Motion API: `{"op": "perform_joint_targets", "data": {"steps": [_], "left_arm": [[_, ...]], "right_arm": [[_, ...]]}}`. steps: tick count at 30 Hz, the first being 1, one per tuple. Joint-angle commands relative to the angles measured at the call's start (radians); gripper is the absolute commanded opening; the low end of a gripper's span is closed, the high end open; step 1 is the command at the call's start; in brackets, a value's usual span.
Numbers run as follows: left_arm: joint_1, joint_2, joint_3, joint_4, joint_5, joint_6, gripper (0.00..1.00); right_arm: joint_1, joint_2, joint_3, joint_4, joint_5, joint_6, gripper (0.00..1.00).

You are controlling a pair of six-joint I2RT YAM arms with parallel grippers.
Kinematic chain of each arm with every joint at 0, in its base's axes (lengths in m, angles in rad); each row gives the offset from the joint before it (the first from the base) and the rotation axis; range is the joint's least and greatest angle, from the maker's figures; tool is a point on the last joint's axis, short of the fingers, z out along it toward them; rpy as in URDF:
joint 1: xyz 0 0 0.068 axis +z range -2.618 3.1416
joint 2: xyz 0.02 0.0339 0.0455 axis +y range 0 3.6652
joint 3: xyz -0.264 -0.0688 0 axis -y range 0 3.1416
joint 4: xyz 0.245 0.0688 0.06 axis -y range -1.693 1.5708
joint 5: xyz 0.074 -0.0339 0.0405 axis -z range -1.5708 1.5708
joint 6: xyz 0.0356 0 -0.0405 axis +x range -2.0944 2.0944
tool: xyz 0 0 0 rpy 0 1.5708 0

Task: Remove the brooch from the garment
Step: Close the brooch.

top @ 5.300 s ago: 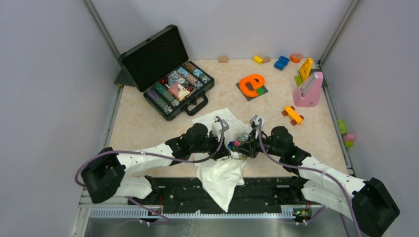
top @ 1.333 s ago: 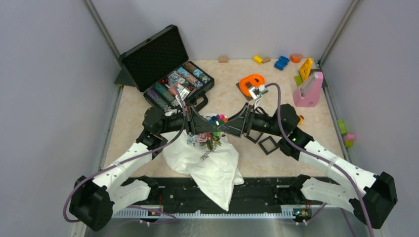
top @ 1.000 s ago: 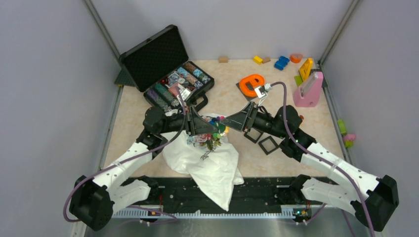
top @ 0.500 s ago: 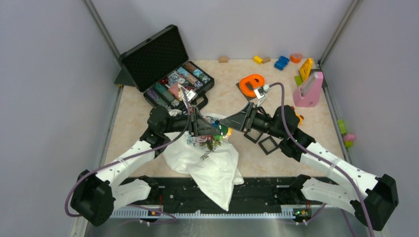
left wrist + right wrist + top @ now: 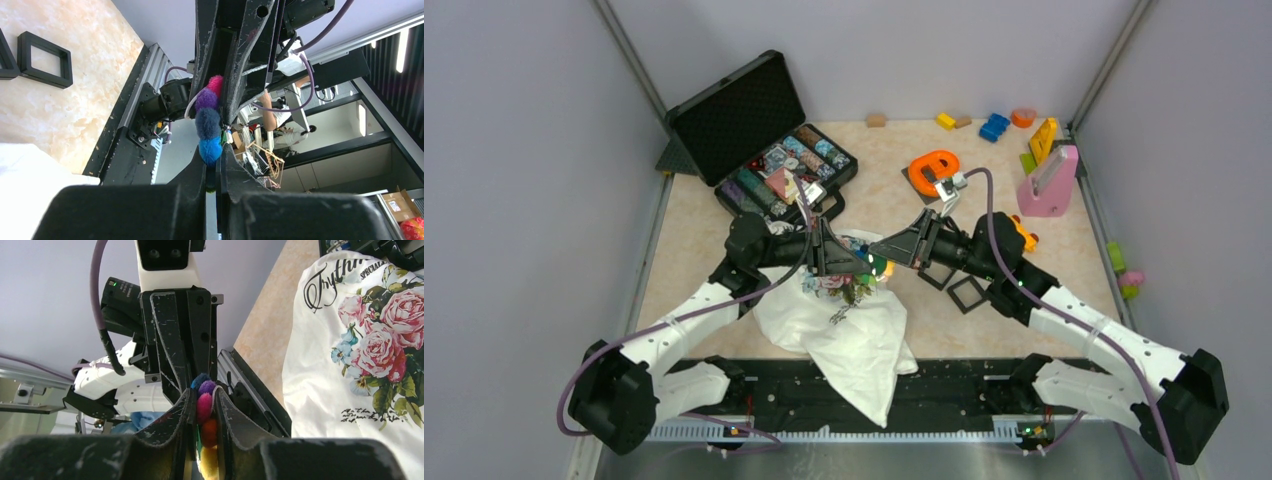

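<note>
Beige marbled tabletop (image 5: 694,270) lies between grey walls, and over it the two grippers meet tip to tip. The left gripper (image 5: 214,150) is clamped on the brooch (image 5: 209,125), its blue, purple and pink beads squeezed between the fingers. The right gripper (image 5: 203,392), coming from the opposite side, has its jaws pressed on the same brooch's pink, orange and yellow beads. The brooch is held high above the far edge of the garment (image 5: 854,330), over the rose print; the pin does not touch the cloth. The white garment spreads on the table, its near end draped over the table's front edge. Two black square frames (image 5: 969,293) lie just right of the garment, an open black case (image 5: 754,130) behind it to the left, and an orange toy car (image 5: 1021,232) well to its right.
</note>
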Motion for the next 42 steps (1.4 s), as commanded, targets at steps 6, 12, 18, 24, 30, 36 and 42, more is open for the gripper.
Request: {"op": "perform_joint_targets", "data": {"steps": [6, 12, 18, 24, 30, 36, 42], "left_arm": [[-0.005, -0.012, 0.033, 0.02, -0.014, 0.02, 0.0], [-0.006, -0.009, 0.031, 0.021, -0.016, 0.02, 0.0], [-0.006, -0.009, 0.03, 0.021, -0.016, 0.02, 0.0], [-0.006, -0.01, 0.031, 0.021, -0.017, 0.018, 0.0], [-0.005, -0.01, 0.032, 0.021, -0.017, 0.018, 0.0], [-0.005, -0.013, 0.03, 0.021, -0.019, 0.019, 0.0], [-0.006, -0.014, 0.028, 0.021, -0.02, 0.02, 0.0]], "right_arm": [[-0.002, -0.056, -0.003, -0.029, 0.045, -0.024, 0.35], [-0.002, -0.06, -0.005, 0.004, 0.012, -0.015, 0.44], [-0.002, -0.039, -0.007, -0.009, -0.017, -0.022, 0.36], [-0.001, -0.037, -0.001, -0.029, -0.016, -0.035, 0.34], [0.0, -0.037, 0.007, -0.05, -0.01, -0.046, 0.23], [0.0, -0.055, 0.002, -0.06, 0.012, -0.05, 0.1], [0.0, -0.073, 0.004, -0.062, 0.028, -0.05, 0.23]]}}
